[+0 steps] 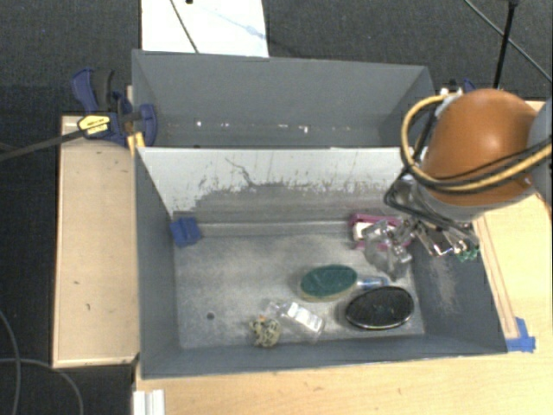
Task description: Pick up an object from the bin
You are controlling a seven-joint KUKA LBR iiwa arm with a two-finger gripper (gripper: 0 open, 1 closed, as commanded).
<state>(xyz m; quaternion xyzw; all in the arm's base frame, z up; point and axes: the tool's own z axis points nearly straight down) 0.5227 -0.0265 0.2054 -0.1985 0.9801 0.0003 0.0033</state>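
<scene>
— Listing by size: grey bin; pincer, low at its right rear.
— Open or closed?
— Cannot tell. Black oval, front right; green disc beside it; clear wrapper; pink item, just left of the pincer by the back wall; blue block, far left; brown clump.
</scene>
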